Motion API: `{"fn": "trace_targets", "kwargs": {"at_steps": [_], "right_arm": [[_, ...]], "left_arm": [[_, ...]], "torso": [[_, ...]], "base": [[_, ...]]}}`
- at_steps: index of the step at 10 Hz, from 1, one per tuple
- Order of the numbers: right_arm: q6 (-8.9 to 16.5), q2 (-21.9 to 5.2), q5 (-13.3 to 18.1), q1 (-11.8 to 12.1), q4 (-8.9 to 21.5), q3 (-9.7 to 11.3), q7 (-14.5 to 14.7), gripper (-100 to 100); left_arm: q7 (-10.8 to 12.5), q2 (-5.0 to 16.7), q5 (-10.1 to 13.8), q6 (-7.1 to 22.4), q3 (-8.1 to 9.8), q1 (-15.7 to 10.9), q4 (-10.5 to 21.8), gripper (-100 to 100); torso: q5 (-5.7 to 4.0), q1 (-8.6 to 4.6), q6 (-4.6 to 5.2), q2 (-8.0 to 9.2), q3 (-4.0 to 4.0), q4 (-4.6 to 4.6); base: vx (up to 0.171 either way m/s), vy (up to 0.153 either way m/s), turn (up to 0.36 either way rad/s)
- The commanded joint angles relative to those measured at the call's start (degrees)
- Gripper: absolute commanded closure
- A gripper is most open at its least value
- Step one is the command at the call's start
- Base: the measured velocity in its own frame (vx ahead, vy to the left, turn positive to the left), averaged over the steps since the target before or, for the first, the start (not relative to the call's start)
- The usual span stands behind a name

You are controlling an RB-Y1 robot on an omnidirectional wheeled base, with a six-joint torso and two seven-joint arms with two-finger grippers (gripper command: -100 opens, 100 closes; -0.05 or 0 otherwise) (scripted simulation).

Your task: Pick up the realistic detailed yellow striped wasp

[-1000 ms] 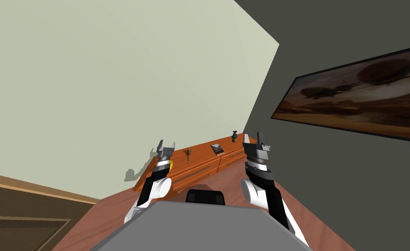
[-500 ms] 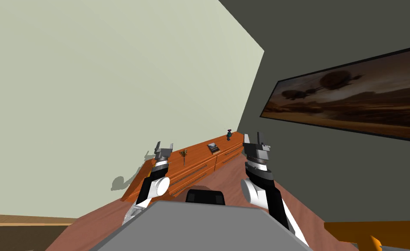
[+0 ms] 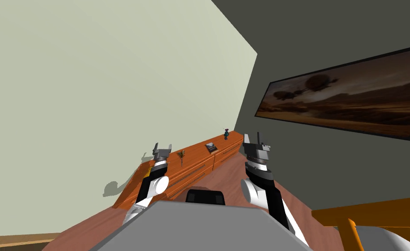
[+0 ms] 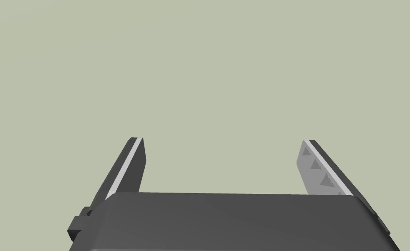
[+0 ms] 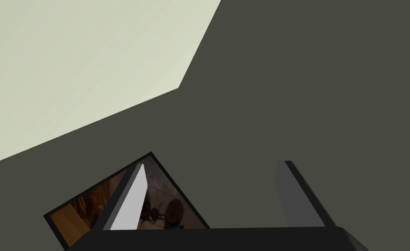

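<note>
A long orange sideboard (image 3: pixel 195 167) runs along the pale wall ahead. A small patch of yellow (image 3: pixel 148 171) shows on its near end, mostly hidden by my left forearm; I cannot tell whether it is the wasp. A small brown-green thing (image 3: pixel 181 155) with a thin tail lies further along the top. My left gripper (image 3: pixel 162 147) is raised over the near end, open and empty, its fingers (image 4: pixel 130 167) wide apart. My right gripper (image 3: pixel 253 137) is held up to the right of the sideboard, open with nothing between its fingers (image 5: pixel 132 200).
A dark book (image 3: pixel 211 147) and a small figurine (image 3: pixel 226 133) stand further down the sideboard. Orange furniture with a light grey seat (image 3: pixel 374 218) sits at the lower right. A dark wall with a framed picture (image 3: pixel 352 104) closes the right side. The floor is reddish wood.
My view has swung, so the sideboard has slid left and the orange furniture has come in at the lower right. The right arm holds its pose, the left has shifted slightly, grippers still open.
</note>
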Motion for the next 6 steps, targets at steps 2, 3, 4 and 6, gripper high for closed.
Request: {"fn": "trace_targets", "kwargs": {"at_steps": [2, 3, 4, 6], "right_arm": [[0.00, 0.00, 0.00, -0.01, 0.00, 0.01, 0.00, 0], [0.00, 0.00, 0.00, -0.01, 0.00, 0.00, 0.00, 0], [0.00, 0.00, 0.00, 0.00, 0.00, 0.00, 0.00, 0], [0.00, 0.00, 0.00, -0.01, 0.00, 0.01, 0.00, 0]], "left_arm": [[-0.75, 1.51, 4.59, -1.32, 0.38, -0.95, 2.95, -100], [-0.75, 1.51, 6.34, -1.32, 0.38, -0.95, 2.95, -100], [-0.75, 1.51, 7.53, -1.32, 0.38, -0.95, 2.95, -100], [-1.77, 2.78, 11.16, -2.39, 0.74, -1.84, 5.64, -100]], "torso": [[-0.01, -0.07, 0.06, -0.01, 0.00, 0.00], [-0.01, -0.06, 0.03, -0.01, -0.01, 0.00], [0.00, 0.00, 0.00, -0.01, -0.01, 0.00], [0.00, -0.03, 0.07, -0.02, -0.01, 0.00]], "base": [[-0.006, -0.035, -0.213], [-0.003, -0.011, -0.033], [0.000, -0.004, 0.022], [-0.002, -0.028, -0.251]]}}
